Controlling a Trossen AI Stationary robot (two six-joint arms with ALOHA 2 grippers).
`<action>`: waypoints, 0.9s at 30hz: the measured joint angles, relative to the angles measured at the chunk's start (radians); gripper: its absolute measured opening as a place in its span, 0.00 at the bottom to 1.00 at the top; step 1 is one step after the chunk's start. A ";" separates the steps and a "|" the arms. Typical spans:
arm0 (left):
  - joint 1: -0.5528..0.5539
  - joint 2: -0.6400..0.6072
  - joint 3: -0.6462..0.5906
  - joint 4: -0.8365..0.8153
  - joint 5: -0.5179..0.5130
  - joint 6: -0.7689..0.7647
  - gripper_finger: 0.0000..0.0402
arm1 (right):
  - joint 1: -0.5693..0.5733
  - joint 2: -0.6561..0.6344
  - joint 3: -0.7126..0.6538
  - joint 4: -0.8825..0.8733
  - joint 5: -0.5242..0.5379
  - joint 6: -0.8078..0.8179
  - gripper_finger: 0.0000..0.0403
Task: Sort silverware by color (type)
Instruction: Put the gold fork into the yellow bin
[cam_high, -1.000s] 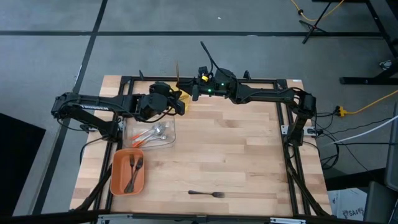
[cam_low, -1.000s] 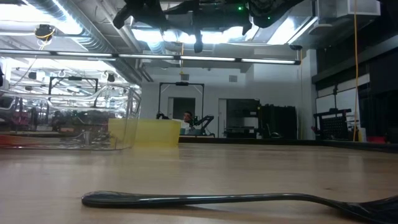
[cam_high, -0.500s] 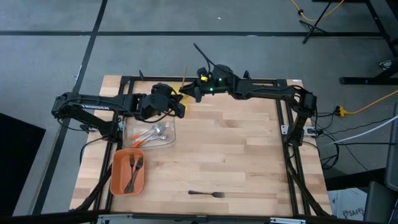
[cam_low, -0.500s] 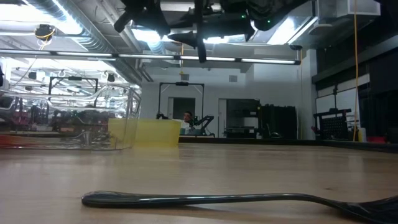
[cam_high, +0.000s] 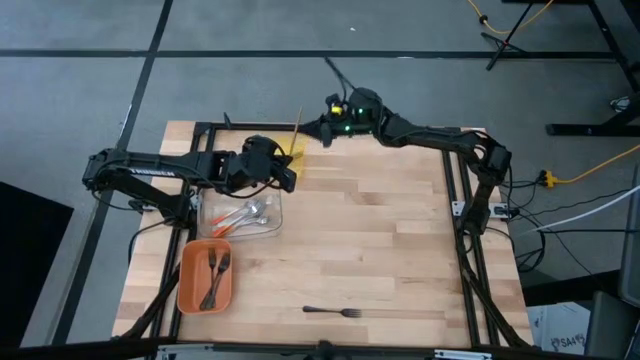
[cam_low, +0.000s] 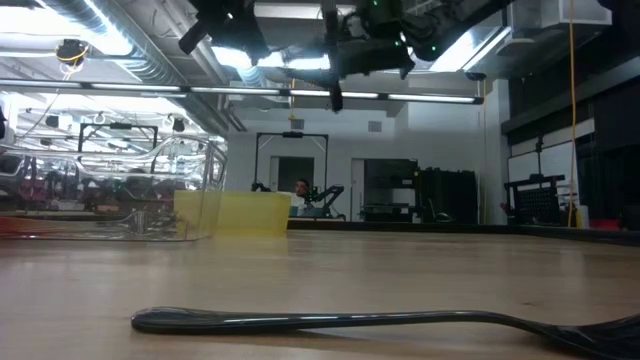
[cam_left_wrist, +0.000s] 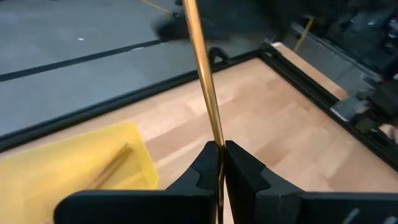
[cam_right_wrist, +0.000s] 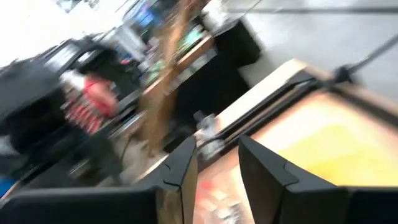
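My left gripper (cam_high: 287, 168) hovers over the yellow tray (cam_high: 297, 153) near the table's far edge, shut on a tan wooden utensil (cam_high: 296, 132) that sticks out toward the far edge. The left wrist view shows another wooden piece (cam_left_wrist: 115, 165) lying in the yellow tray (cam_left_wrist: 93, 165). My right gripper (cam_high: 320, 127) is raised at the far edge, just right of the utensil's free end. Its fingers stand apart (cam_right_wrist: 217, 146) with nothing between them. One dark fork (cam_high: 332, 312) lies flat on the table near the front edge. My left gripper pinches the wooden utensil's thin shaft (cam_left_wrist: 216, 142) between its two fingers. The utensil runs forward and up out of the fingertips, its free end (cam_left_wrist: 188, 6) past the table's far edge. It is lifted clear, above the yellow tray. Which end is held is hidden by the fingers.
A clear tray (cam_high: 245, 215) holds silver utensils with orange tips. An orange tray (cam_high: 205, 278) at the front left holds two dark forks. A black frame (cam_high: 400, 128) runs around the table. Bare wood (cam_high: 380, 230) fills the middle and right.
My right gripper has drawn back from the yellow tray toward the table's far edge and a little to the right. My left gripper has stayed in place but turned its wrist, so the wooden utensil has tipped from upright to leaning toward the right.
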 joint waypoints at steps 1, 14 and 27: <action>-0.002 0.000 0.000 0.002 0.006 0.000 0.02 | -0.013 0.001 0.000 -0.002 0.009 0.001 0.27; 0.000 -0.001 0.000 -0.027 0.047 0.021 0.02 | -0.183 0.001 -0.002 -0.089 0.013 0.002 0.27; 0.059 0.002 0.000 -0.036 0.071 0.187 0.02 | -0.118 0.001 -0.002 -0.443 0.148 -0.278 0.27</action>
